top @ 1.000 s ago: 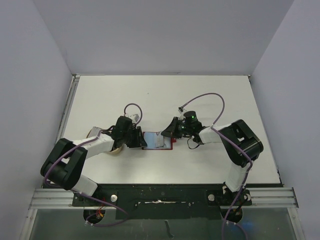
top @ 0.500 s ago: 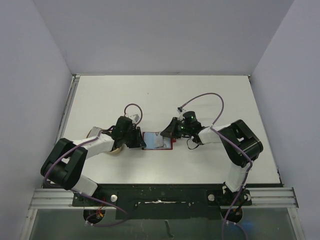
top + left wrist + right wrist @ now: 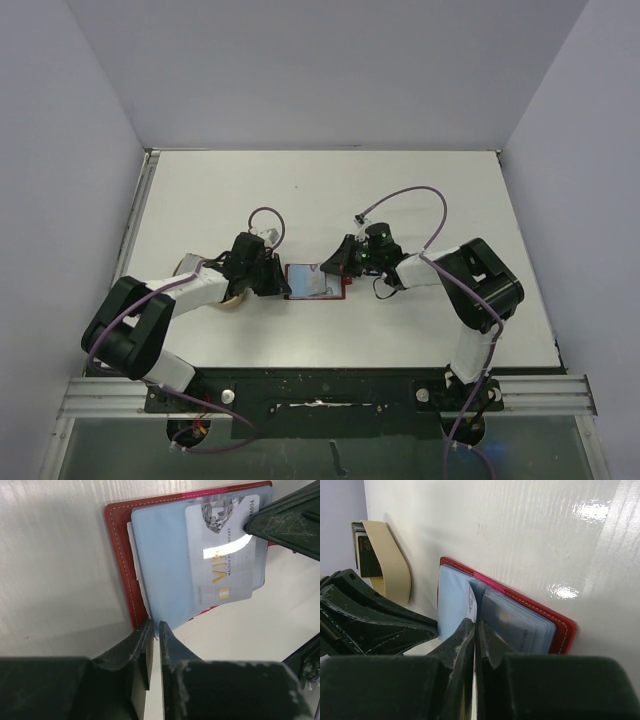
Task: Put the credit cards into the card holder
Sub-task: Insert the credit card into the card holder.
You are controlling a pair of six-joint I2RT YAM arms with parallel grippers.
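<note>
The card holder, a red wallet, lies open on the table between my arms, its pale blue sleeves up. A grey credit card marked VIP rests on the sleeves, partly over the wallet's edge. My right gripper is shut on that card's far corner; its finger shows in the left wrist view. My left gripper is shut on the near corner of a blue sleeve, at the wallet's left side. More dark cards stand in a tan dish.
The tan oval dish sits just left of the wallet, under my left arm; it also shows in the right wrist view. White table stretches to the back and right, with grey walls around it.
Almost nothing has changed. My right gripper has edged slightly left with the card over the wallet. The left gripper has stayed put.
</note>
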